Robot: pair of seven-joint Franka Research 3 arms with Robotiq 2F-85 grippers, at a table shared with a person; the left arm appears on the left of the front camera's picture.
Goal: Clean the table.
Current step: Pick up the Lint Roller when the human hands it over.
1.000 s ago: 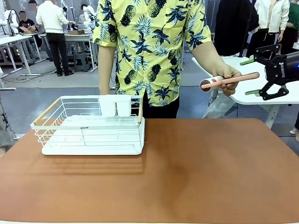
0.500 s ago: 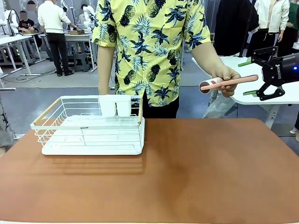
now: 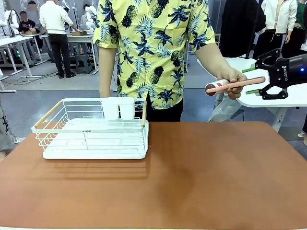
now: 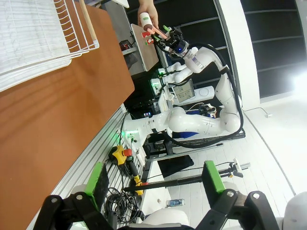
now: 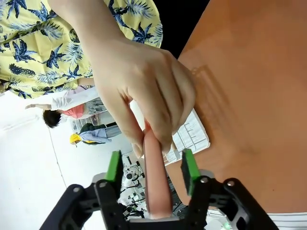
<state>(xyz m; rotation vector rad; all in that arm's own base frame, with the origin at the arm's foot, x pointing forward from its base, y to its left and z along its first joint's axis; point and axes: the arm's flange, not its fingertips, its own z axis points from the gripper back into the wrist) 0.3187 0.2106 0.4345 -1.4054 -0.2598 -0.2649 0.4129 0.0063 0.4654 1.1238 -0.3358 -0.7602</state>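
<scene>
Right fingers (image 5: 114,168) straddle pink handle (image 5: 157,184)

place: robotics lab | evidence: white robot arm (image 4: 225,91), white workbenches (image 3: 12,43), floor cables (image 4: 115,197)

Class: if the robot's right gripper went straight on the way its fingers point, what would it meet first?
Probably the person's hand, which lies close ahead. The pink cylindrical handle that the hand holds already lies between the fingers of the closing right gripper, so depth is hard to judge.
</scene>
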